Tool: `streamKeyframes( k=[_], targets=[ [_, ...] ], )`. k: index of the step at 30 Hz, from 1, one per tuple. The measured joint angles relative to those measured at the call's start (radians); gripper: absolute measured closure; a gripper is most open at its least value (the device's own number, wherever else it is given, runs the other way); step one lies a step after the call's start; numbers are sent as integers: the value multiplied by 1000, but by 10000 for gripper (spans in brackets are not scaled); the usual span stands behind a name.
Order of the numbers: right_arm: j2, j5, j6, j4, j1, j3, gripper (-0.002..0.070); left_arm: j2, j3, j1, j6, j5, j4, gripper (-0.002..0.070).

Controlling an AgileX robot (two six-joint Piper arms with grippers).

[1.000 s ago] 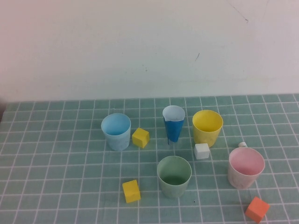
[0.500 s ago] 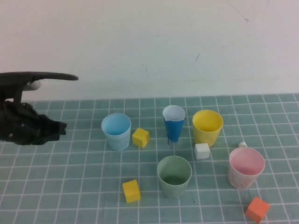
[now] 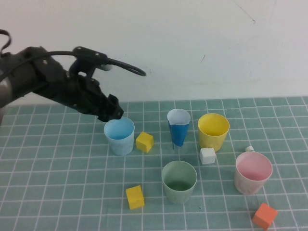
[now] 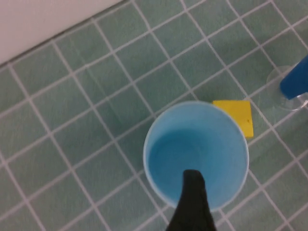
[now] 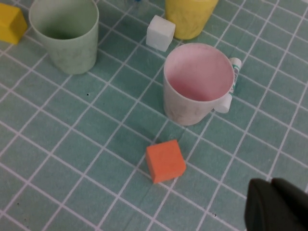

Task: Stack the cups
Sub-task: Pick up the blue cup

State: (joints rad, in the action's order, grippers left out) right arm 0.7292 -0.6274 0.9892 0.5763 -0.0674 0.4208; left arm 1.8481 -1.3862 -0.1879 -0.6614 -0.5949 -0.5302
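Cups are spread apart on the tiled tabletop [image 3: 48,192], each upright with its mouth open, so none is stacked yet. The sage green cup [image 3: 179,182] is taken as the landmark. The light blue cup [image 3: 120,135] is set behind it and to its left, the yellow cup [image 3: 213,131] behind it and to its right, and the pale pink cup [image 3: 253,173] off to its right. A narrower dark-blue cone cup [image 3: 179,127] is placed directly behind it, between the blue and yellow ones, and seems not to belong to the set.

The left gripper [image 3: 111,109] is held just above the far rim of the light blue cup; in the left wrist view one dark finger [image 4: 192,202] is seen over the cup's mouth [image 4: 196,153]. Whether the jaws are spread cannot be told, and nothing is gripped. It appears to be lined up so that the cup wall can be taken between the fingers.

The right gripper [image 5: 276,204] is kept closed and empty, parked near the robot, in front of and to the right of the green cup, out of the working arm's way.

Loose blocks are scattered about: two yellow blocks [image 3: 145,142] [image 3: 135,197], a white block [image 3: 208,155] and an orange block [image 3: 265,215]. The yellow one beside the blue cup may crowd the grasp.
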Motion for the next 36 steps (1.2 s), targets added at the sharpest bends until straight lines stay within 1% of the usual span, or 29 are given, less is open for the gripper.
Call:
streamKeyframes(
  k=[3,5,12,17,19,22,25,27,30,33,36],
  targets=[
    [2,2,0,0,0,0,678,72,-79,-43,16,4,83,199],
    [2,5,0,1,0,-6,678,117,-120,-56,63,4,136,200],
    [2,3,0,3,0,-19,678,192,-178,-60,261,12,280,204],
    [2,3,0,8,0,-18,678,233,-180,-58,303,27,315,205],
    [2,3,0,8,0,-18,678,251,-180,-58,307,27,316,216],
    [2,3,0,8,0,-18,678,270,-180,-58,309,27,316,290],
    [2,3,0,8,0,-18,678,282,-180,-58,309,29,316,416],
    [2,3,0,8,0,-18,678,289,-180,-58,309,27,317,514],
    [2,3,0,10,0,-18,678,300,-180,-58,309,1,319,618],
    [2,3,0,10,0,-18,678,302,-180,-58,320,-37,319,657],
    [2,3,0,11,0,-18,678,302,-195,-58,333,-71,314,667]
  ],
)
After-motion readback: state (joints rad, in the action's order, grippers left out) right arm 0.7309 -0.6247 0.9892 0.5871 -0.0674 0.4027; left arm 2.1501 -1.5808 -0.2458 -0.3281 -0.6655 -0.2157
